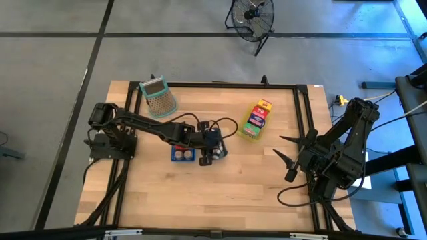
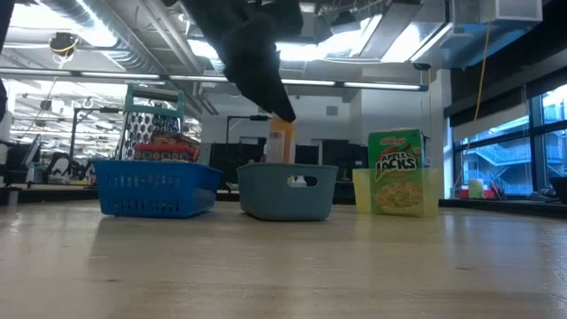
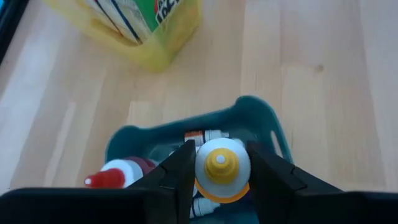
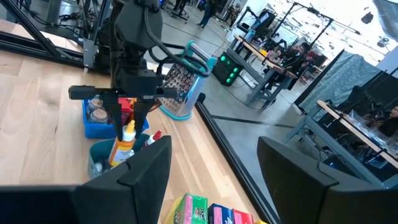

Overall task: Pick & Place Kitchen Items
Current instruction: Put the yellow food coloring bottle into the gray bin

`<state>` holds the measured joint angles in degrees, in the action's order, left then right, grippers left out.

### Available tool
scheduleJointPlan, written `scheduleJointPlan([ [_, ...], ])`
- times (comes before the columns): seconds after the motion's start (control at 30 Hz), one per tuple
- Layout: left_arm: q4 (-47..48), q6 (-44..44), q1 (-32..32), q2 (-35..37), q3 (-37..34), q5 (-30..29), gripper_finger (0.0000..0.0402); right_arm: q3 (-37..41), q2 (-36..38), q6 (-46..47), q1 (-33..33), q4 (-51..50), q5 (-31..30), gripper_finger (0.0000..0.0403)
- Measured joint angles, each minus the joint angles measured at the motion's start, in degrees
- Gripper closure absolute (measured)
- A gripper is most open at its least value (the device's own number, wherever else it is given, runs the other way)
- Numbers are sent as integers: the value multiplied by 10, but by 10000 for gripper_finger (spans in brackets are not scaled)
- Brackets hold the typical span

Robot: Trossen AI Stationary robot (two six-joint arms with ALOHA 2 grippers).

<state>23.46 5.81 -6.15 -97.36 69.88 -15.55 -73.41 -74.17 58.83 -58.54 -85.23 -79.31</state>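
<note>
Left gripper is clamped part-closed on a small white bottle with a yellow cap and orange band, held upright just above the grey-blue tray, where a red-tipped bottle lies. The blue tray stands close to that tray at its 9 o'clock and holds more items; a yellow tray at about 2 o'clock carries a green carton reading "Kellogg's Apple Jacks". Right gripper hangs spread open and empty, well off at 3 o'clock by the table edge.
</note>
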Motion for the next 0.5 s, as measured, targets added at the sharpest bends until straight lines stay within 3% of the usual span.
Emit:
scheduleJointPlan([
  [0.5,-14,-11,11,0,-20,1,282,0,0,-3,0,1,-2,163],
])
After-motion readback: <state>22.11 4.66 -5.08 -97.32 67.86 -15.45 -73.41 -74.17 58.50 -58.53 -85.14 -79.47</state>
